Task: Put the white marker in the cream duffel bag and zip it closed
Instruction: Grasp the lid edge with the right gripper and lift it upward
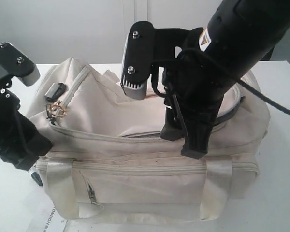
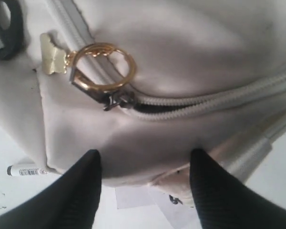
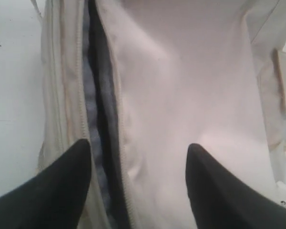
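Observation:
The cream duffel bag (image 1: 150, 169) stands in the middle of the table, its top zipper partly open with a dark gap (image 3: 102, 119). The zipper slider with a gold ring (image 2: 102, 71) sits at the bag's left end (image 1: 55, 111). The white marker (image 2: 26, 170) lies on the table beside that end, black cap and dark print showing. My left gripper (image 2: 145, 164) is open, close to the bag's left end below the slider (image 1: 34, 150). My right gripper (image 3: 138, 157) is open over the bag's top (image 1: 183, 140), its fingers on either side of the zipper gap, holding nothing.
A printed white paper sheet (image 1: 48, 217) lies under the bag's front left corner. A grey strap buckle (image 1: 55, 90) sits on the left end of the bag. Two webbing handles (image 1: 60, 188) run down the front, beside a front zip pocket (image 1: 92, 193).

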Controlling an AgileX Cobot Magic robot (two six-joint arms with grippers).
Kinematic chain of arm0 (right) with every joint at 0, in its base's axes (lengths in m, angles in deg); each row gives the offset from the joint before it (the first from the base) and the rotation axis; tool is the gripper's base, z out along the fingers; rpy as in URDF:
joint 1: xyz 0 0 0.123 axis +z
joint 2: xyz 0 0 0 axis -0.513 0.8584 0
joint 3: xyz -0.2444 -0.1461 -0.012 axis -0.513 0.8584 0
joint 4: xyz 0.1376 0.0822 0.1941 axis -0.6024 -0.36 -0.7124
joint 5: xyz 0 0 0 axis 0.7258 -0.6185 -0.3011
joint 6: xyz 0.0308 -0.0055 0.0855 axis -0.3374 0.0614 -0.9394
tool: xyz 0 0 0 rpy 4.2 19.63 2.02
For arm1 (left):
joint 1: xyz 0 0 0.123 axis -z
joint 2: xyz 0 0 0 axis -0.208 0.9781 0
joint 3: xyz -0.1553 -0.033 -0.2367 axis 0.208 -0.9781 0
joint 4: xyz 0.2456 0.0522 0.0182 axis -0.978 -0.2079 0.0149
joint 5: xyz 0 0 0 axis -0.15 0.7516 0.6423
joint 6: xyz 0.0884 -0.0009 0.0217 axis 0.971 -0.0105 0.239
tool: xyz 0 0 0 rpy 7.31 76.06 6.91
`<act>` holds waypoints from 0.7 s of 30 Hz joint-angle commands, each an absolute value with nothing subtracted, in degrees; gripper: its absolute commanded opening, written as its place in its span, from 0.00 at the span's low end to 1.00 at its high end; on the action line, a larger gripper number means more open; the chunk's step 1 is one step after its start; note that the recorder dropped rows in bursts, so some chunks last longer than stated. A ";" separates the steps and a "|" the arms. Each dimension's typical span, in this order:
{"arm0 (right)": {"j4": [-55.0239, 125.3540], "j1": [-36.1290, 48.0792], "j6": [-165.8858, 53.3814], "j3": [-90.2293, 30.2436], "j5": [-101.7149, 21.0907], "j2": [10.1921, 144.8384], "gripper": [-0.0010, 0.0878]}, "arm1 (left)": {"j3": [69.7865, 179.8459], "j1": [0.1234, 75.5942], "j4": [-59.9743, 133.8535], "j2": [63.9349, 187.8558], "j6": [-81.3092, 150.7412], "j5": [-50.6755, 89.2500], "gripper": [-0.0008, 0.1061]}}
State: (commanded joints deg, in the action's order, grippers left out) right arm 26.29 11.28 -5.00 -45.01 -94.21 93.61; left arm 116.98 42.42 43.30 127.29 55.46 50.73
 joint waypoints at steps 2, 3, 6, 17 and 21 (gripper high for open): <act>26.53 11.28 -4.90 -45.01 -93.78 94.54 0.59 | 115.51 42.42 43.04 127.29 56.40 48.47 0.57; 26.65 11.28 -4.90 -45.01 -92.80 94.88 0.58 | 115.03 42.42 42.45 127.29 56.40 47.66 0.57; 26.65 11.28 -4.90 -45.01 -89.45 95.03 0.42 | 113.79 42.42 40.29 127.29 56.74 45.72 0.57; 29.59 11.28 -7.42 -45.13 -83.98 94.70 0.01 | 111.63 42.42 39.97 127.29 57.83 43.67 0.04; 36.02 11.28 -14.38 -45.13 -81.58 94.70 0.01 | 111.63 42.42 40.39 127.29 56.13 43.90 0.01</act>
State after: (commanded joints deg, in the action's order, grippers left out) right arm 36.02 11.28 -14.38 -45.13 -81.58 94.70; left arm 111.63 42.42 40.39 127.29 56.13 43.90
